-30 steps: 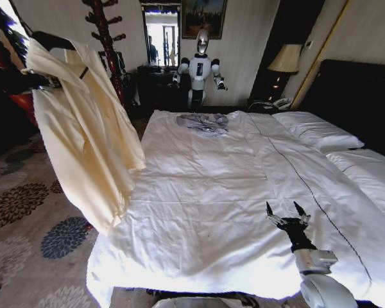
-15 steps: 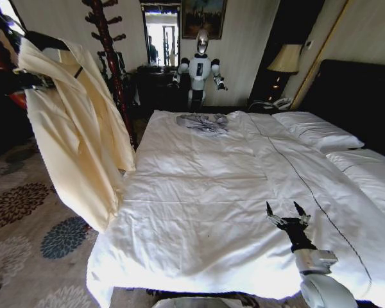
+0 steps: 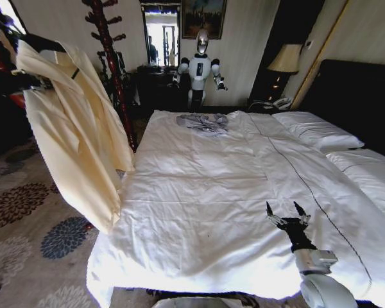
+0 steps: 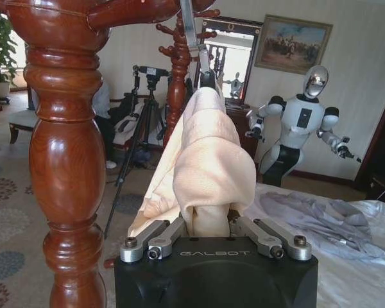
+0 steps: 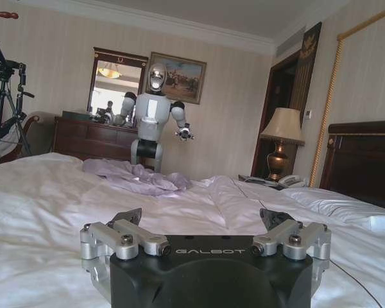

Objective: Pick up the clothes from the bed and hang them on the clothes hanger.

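Observation:
The cream-yellow clothes (image 3: 77,128) hang in the air left of the bed (image 3: 199,199), draped over a dark clothes hanger (image 3: 47,43) at their top. In the left wrist view my left gripper (image 4: 208,226) is shut on a fold of the clothes (image 4: 205,160). The hanger's silver hook (image 4: 190,32) rises above it, close to the wooden coat stand (image 4: 65,147). My right gripper (image 3: 287,210) hovers open over the near right part of the bed, holding nothing.
The coat stand (image 3: 110,54) rises between the held clothes and the bed's far left corner. A grey-blue garment (image 3: 204,122) lies at the bed's far end. Another robot (image 3: 199,64), a dresser and a tripod (image 4: 140,122) stand by the far wall. Patterned carpet covers the floor on the left.
The hanging clothes have swung a little to the left, nearer the coat stand. The right arm has not moved.

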You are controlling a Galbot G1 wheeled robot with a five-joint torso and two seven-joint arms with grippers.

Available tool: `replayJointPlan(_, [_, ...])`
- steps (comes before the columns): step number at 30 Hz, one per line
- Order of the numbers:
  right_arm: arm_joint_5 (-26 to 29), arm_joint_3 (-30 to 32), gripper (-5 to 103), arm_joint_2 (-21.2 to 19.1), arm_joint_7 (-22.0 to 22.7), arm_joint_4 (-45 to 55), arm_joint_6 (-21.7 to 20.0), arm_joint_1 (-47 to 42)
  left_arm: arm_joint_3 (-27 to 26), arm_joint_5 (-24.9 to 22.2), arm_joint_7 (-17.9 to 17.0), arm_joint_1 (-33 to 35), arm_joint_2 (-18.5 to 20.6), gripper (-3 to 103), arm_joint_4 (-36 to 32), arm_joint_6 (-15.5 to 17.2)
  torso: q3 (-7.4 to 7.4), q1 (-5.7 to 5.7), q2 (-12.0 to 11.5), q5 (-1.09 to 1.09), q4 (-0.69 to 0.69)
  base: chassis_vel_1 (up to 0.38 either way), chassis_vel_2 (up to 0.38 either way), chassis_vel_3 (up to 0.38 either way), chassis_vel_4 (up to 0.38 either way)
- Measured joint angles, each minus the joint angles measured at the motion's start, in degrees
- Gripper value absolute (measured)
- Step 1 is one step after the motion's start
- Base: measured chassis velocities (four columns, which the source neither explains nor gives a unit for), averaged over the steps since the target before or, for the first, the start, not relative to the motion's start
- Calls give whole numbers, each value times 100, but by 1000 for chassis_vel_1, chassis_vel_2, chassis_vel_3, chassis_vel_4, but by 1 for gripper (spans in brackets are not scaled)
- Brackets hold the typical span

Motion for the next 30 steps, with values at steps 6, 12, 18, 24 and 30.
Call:
replayJointPlan(6, [0,0,100,0,0,0,0,0,-38,20,-40,60,-81,18,24,0,0,0,0,0,-3,0,0,0,0])
replayJointPlan(12, [0,0,100,0,0,0,1,0,-39,42,-56,109,-100,18,61,0,0,0,0,0,0,0,0,0,0])
replayJointPlan(18, [0,0,100,0,0,0,0,0,-79,63,-66,242,-115,18,73,3,0,0,0,0,-1,0,0,0,0])
replayJointPlan(24, [0,0,100,0,0,0,0,0,-85,55,-77,252,-121,18,75,3,0,0,0,0,-1,0,0,0,0])
replayJointPlan(30, [0,0,100,0,0,0,0,0,-114,54,-118,216,-157,32,45,2,-1,-1,0,1,-1,0,0,0,0])
